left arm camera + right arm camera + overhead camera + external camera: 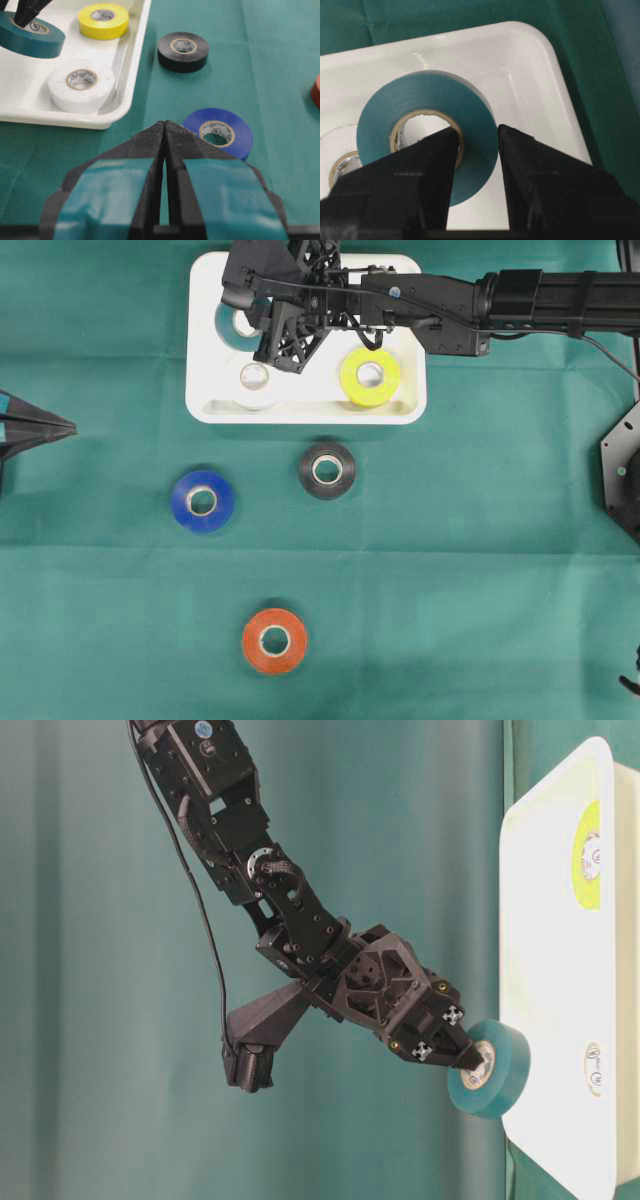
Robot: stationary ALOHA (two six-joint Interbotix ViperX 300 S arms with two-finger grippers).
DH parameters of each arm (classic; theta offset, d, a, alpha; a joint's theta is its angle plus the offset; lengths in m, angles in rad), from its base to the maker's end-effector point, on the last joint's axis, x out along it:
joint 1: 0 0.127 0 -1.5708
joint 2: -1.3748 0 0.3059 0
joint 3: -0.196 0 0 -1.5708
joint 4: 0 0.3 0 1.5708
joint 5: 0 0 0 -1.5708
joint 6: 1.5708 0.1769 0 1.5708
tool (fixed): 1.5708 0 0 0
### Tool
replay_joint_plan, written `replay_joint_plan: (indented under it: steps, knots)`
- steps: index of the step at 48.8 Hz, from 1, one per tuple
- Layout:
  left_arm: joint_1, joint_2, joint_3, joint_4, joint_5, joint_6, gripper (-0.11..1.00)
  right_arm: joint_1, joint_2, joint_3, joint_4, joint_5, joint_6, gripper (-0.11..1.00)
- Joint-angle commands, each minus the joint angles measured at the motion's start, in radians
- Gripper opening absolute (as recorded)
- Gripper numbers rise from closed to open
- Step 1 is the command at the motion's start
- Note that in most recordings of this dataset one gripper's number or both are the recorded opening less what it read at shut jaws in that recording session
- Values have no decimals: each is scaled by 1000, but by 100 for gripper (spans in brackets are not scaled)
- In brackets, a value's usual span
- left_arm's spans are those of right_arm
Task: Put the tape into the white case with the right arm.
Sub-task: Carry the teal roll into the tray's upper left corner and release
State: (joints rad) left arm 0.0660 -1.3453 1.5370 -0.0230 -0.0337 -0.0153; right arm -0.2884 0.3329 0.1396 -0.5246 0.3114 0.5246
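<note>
Teal tape roll (427, 132) pinched through its wall by the right pincer (477, 150), hanging above the white case (540, 90)

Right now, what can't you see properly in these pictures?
- Teal tape: overhead, mostly hidden under the right arm.
- Orange tape: left wrist view, cut off by the edge.
- White tape: right wrist view, partly behind a finger and cut by the edge.
- Core labels: too small to read.

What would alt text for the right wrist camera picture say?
A black pincer grips a teal tape roll by its wall, one finger in the core, above a corner of a white case. A white roll lies in the case at left.
</note>
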Motion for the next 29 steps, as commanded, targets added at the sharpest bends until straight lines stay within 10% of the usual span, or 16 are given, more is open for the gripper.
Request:
replay_joint_plan:
  steps: [1, 17, 29]
  knots:
    - [5, 6, -12, 0, -5, -2, 0, -3, -15, -28, -3, -3, 2, 0]
    - [5, 6, -12, -2, -5, -2, 0, -3, -11, -28, -3, -3, 2, 75]
    - [5, 6, -12, 0, -5, -2, 0, 2, -51, 9, -3, 3, 0, 71]
